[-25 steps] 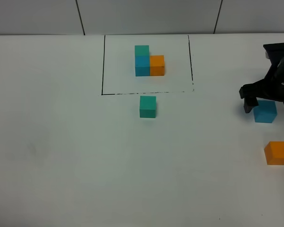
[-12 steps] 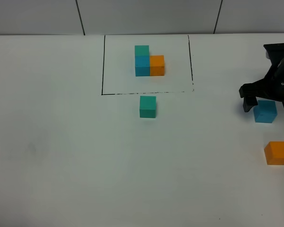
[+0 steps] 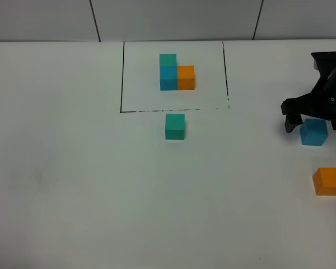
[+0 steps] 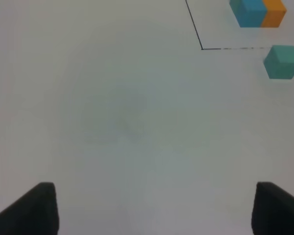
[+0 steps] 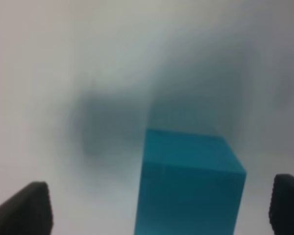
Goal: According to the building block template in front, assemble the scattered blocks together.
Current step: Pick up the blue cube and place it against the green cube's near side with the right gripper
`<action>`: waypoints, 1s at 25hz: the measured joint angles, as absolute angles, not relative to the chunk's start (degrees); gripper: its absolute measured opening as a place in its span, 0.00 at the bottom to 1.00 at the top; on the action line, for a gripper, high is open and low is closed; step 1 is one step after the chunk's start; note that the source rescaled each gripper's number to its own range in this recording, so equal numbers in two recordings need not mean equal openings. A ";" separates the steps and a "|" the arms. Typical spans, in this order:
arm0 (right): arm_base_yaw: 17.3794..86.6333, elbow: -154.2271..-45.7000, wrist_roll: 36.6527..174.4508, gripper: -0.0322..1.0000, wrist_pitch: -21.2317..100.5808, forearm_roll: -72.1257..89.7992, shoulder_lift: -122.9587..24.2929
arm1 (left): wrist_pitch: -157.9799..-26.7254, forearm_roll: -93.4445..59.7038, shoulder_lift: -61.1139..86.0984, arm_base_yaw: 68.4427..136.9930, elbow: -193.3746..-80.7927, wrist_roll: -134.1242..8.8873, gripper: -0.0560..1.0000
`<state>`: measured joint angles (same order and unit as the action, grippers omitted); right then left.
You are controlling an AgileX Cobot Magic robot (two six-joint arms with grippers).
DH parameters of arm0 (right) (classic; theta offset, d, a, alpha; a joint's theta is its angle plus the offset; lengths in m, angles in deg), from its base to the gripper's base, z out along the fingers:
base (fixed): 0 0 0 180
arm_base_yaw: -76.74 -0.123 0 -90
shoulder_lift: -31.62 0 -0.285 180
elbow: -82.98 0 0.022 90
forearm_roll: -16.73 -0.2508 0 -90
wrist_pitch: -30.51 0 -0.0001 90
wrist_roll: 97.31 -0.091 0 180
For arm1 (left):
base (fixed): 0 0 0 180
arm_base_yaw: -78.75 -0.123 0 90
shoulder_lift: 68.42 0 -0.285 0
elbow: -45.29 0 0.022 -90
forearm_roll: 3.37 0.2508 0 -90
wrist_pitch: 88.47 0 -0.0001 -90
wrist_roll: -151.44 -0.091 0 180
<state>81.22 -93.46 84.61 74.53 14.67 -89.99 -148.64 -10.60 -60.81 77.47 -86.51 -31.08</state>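
Tabletop: the tabletop point(image 3: 73, 168) is plain white and matte, with a soft dark shadow under the right gripper point(image 3: 316, 122).
Room: grey wall panels point(image 3: 173, 19) split by thin dark seams stand behind the far edge.
Right gripper: spread wide and low over the tabletop, gripping nothing. A finger stands on each side of the blue cube point(image 3: 314, 132), with a clear gap on both sides.
Left gripper: the left gripper point(image 4: 157, 208) is wide open, with only bare tabletop between its fingers.
Orange cube: the orange cube point(image 3: 328, 181) sits near the right gripper, on the side toward the tabletop's near edge.
Teal cube: the teal cube point(image 3: 175, 126) is well apart from the right gripper and well ahead of the left one, just outside the black frame line point(image 3: 122, 78).
Template: the template point(image 3: 176, 73) lies inside that frame, beyond the teal cube and far from both grippers.
Cut off: the high view's edge crops the right arm. The left wrist view shows only the template's blue and orange cubes and the loose teal cube.
Hard to make out: the right wrist view is blurred, and the blue cube's base runs out of it.
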 joint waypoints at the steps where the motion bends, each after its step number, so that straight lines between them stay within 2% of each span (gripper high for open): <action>1: 81.22 -93.46 84.61 0.79 74.48 14.38 -89.99 | -148.64 -10.60 -60.81 77.47 -86.51 -31.08 0.82; 13: 81.22 -91.13 84.61 0.79 73.02 12.32 -90.37 | -148.64 -10.60 -60.81 77.47 -86.51 -31.08 0.82; 16: 81.22 -91.13 84.48 0.75 72.86 12.32 -90.43 | -148.64 -10.60 -60.81 77.47 -86.51 -31.08 0.82; 18: 81.22 -91.13 84.24 0.65 72.80 12.32 -90.43 | -148.64 -10.60 -60.81 77.47 -86.51 -31.08 0.82; 20: 81.22 -91.13 83.92 0.51 72.80 12.32 -90.55 | -148.64 -10.60 -60.81 77.47 -86.51 -31.08 0.82; 24: 81.22 -91.13 83.61 0.10 73.24 12.38 -91.00 | -148.64 -10.60 -60.81 77.47 -86.51 -31.13 0.82; 25: 81.26 -91.13 83.34 0.04 73.41 12.38 -91.12 | -148.64 -10.60 -60.81 77.47 -86.51 -31.13 0.82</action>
